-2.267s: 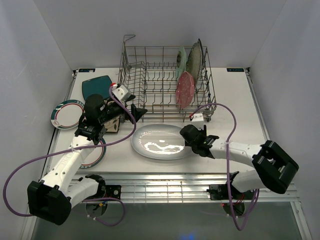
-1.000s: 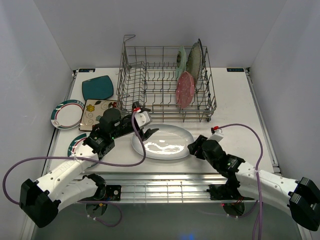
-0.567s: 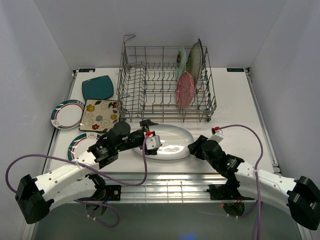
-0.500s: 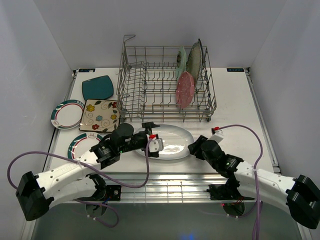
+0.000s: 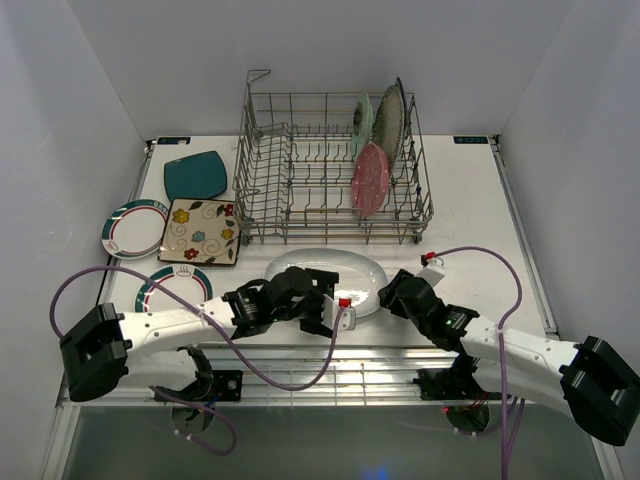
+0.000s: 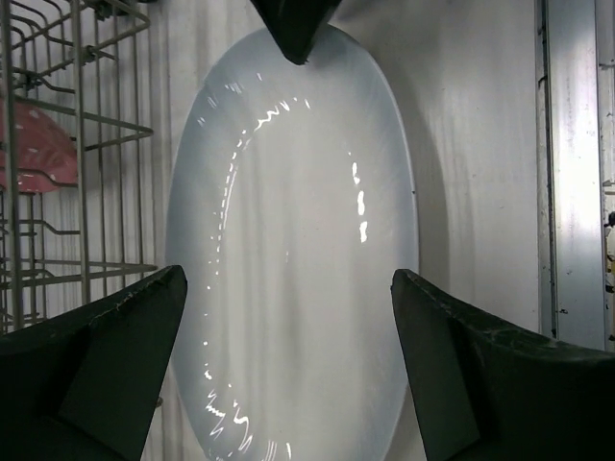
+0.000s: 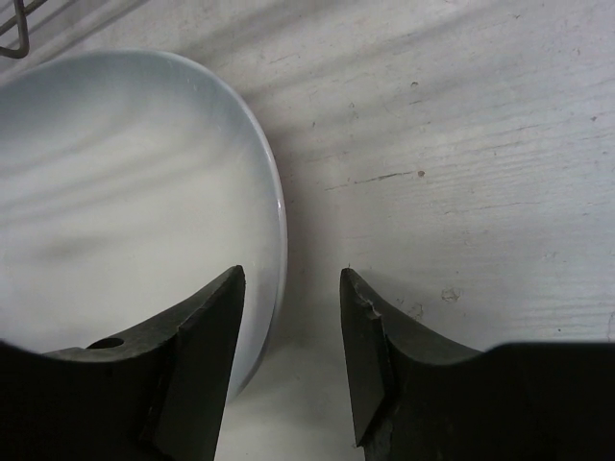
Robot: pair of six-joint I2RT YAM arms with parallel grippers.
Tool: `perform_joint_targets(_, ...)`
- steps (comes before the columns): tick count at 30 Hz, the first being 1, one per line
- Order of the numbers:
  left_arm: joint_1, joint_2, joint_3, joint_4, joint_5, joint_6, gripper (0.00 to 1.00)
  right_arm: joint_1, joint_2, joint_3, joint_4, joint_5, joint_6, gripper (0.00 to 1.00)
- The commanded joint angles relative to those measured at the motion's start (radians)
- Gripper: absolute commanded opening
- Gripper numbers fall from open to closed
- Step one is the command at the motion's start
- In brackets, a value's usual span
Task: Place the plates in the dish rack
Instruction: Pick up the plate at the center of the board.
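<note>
The big white oval plate (image 5: 330, 265) lies flat on the table in front of the dish rack (image 5: 243, 190). My left gripper (image 5: 322, 300) hovers over its near-left part, open wide; in the left wrist view (image 6: 286, 279) the jaws straddle the plate (image 6: 298, 192) across its width. My right gripper (image 5: 392, 292) is open at the plate's right end; in the right wrist view (image 7: 291, 279) the plate's rim (image 7: 277, 206) sits between the jaws. The pink dotted plate (image 5: 369, 178), mint green plate (image 5: 363, 120) and speckled silver plate (image 5: 390, 120) stand in the rack.
On the table's left lie a teal square plate (image 5: 195, 175), a floral square plate (image 5: 200, 230) and two white rimmed round plates (image 5: 133, 228) (image 5: 170, 288). The rack's wires (image 6: 58, 144) run close beside the oval plate. A metal rail (image 6: 572, 192) marks the table's near edge.
My left arm swung from beside the floral plate across to the oval plate and dropped low along the front edge. My right gripper drew back slightly, then held at the plate's right end.
</note>
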Motion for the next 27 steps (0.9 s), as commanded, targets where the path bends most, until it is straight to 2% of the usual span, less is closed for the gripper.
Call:
perform_joint_targets(1, -0.047, 0.053, 0.02, 0.014, -0.064, 0.025, 0.98, -0.007, 0.015, 0.047, 0.042, 0.041, 0.002, 0.5)
perform_joint_targets(5, -0.055, 0.052, -0.017, 0.106, -0.037, -0.002, 0.98, -0.019, 0.03, 0.053, 0.064, 0.019, -0.009, 0.47)
perform_joint_targets(12, -0.067, 0.088, -0.025, 0.126, -0.027, -0.014, 0.98, -0.031, 0.076, 0.058, 0.1, -0.013, -0.009, 0.43)
perform_joint_targets(14, -0.078, 0.095, -0.031, 0.131, -0.038, -0.009, 0.98, -0.034, 0.086, 0.055, 0.128, -0.03, -0.017, 0.37)
perform_joint_targets(18, -0.089, 0.121, -0.042, 0.138, -0.055, -0.008, 0.98, -0.039, 0.112, 0.067, 0.143, -0.051, -0.029, 0.31)
perform_joint_targets(19, -0.09, 0.125, -0.046, 0.141, -0.056, -0.009, 0.98, -0.04, 0.116, 0.069, 0.143, -0.055, -0.028, 0.26)
perform_joint_targets(20, -0.092, 0.128, -0.051, 0.149, -0.061, -0.008, 0.98, -0.042, 0.121, 0.072, 0.143, -0.059, -0.026, 0.16)
perform_joint_targets(21, -0.092, 0.13, -0.052, 0.154, -0.066, -0.006, 0.98, -0.042, 0.124, 0.072, 0.148, -0.064, -0.028, 0.13)
perform_joint_targets(26, -0.103, 0.165, -0.062, 0.167, -0.069, -0.002, 0.98, -0.044, 0.13, 0.076, 0.15, -0.071, -0.028, 0.1)
perform_joint_targets(27, -0.103, 0.171, -0.065, 0.172, -0.105, 0.0, 0.98, -0.044, 0.127, 0.075, 0.15, -0.073, -0.028, 0.1)
